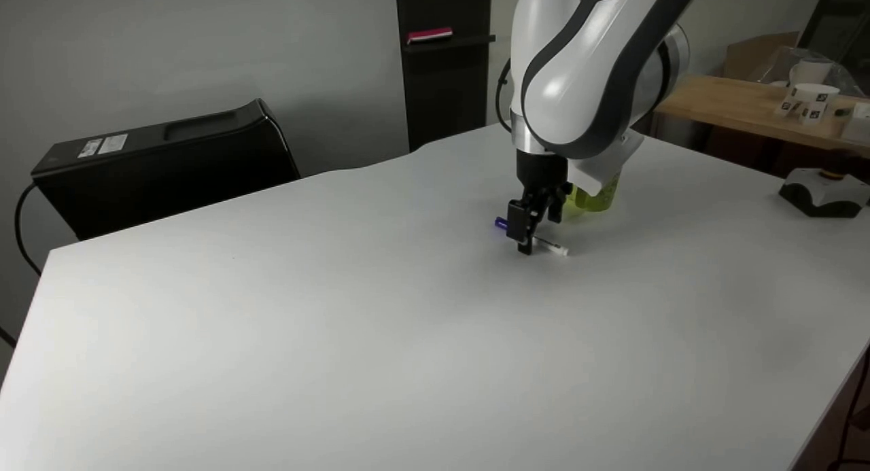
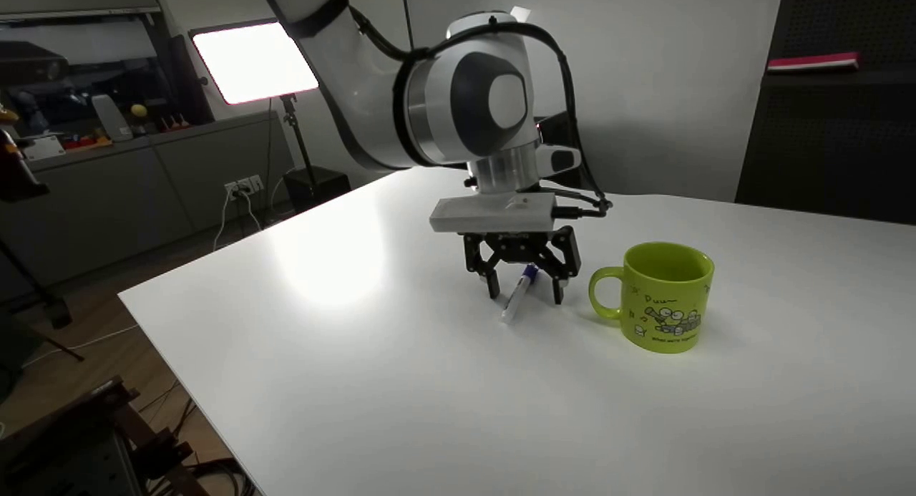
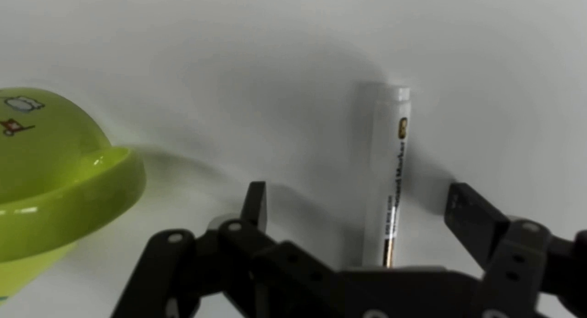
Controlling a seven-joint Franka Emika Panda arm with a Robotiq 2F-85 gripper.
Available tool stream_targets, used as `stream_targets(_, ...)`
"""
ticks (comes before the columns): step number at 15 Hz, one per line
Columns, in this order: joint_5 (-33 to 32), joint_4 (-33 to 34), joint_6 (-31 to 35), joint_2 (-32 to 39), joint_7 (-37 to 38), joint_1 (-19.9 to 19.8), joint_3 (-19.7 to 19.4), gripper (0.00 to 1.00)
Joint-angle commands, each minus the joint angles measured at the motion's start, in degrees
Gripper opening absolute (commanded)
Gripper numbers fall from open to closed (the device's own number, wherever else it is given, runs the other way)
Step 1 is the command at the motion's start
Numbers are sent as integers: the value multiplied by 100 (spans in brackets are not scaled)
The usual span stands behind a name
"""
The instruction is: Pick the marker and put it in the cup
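Note:
A white marker with a blue cap (image 2: pixel 517 299) lies on the white table, and its white body also shows in the wrist view (image 3: pixel 385 171) and in an exterior view (image 1: pixel 553 247). My gripper (image 2: pixel 526 296) is open, fingers pointing down, one on each side of the marker with gaps between. In the wrist view the gripper (image 3: pixel 357 189) has the marker nearer its right finger; the gripper's base hides the cap end. A yellow-green mug (image 2: pixel 665 310) stands upright beside the gripper, handle towards it. It shows at the left of the wrist view (image 3: pixel 50 171) and partly behind the arm (image 1: pixel 599 198).
A white-and-black device (image 1: pixel 824 192) sits at the table's side edge. A black box-shaped unit (image 1: pixel 170 165) stands past the far edge. A wooden side table (image 1: pixel 720 111) bears paper cups. A bright light panel (image 2: pixel 254 61) stands behind the table.

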Motion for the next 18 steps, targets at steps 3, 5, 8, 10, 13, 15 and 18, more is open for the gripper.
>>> stream_targets(3,-48,223,13,126,264,155,-89,61)
stream_targets(5,-70,243,5,140,327,217,-124,46)
stream_targets(8,-60,303,-101,164,425,278,-172,26)
stream_targets(10,-21,391,-289,173,481,265,-201,12)
stream_targets(13,6,507,-548,185,570,242,-214,4)
stream_targets(15,6,569,-704,185,640,247,-228,5)
stream_targets(18,89,698,-1102,127,602,161,-137,5)
